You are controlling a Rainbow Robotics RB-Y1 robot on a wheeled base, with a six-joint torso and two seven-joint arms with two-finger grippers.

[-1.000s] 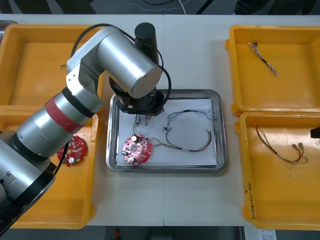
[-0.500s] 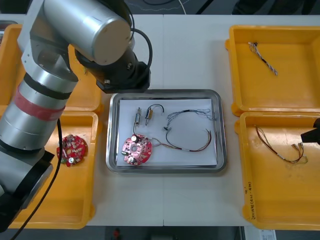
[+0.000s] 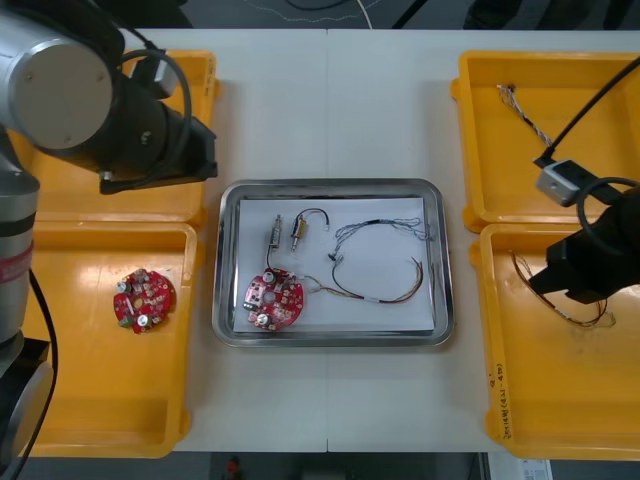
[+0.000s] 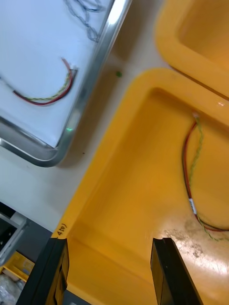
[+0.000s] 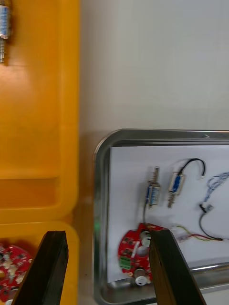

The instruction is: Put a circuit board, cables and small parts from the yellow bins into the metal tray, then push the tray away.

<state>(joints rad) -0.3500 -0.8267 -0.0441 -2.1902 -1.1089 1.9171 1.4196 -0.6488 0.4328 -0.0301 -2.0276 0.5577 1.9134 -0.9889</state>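
Though both released, left claw (image 5: 107,236) near the metal tray (image 3: 330,184), right claw (image 4: 109,240) above a yellow bin (image 3: 560,400).

My worktop (image 3: 330,110) is pale and plain. A thin seam (image 3: 327,90) runs from its far edge to its near edge, about midway between left and right. A small green speck (image 4: 118,74) sits on its bare surface, towards the right. Beyond the far edge the floor (image 3: 230,12) is dark, crossed by a thin pale cable (image 3: 310,9).
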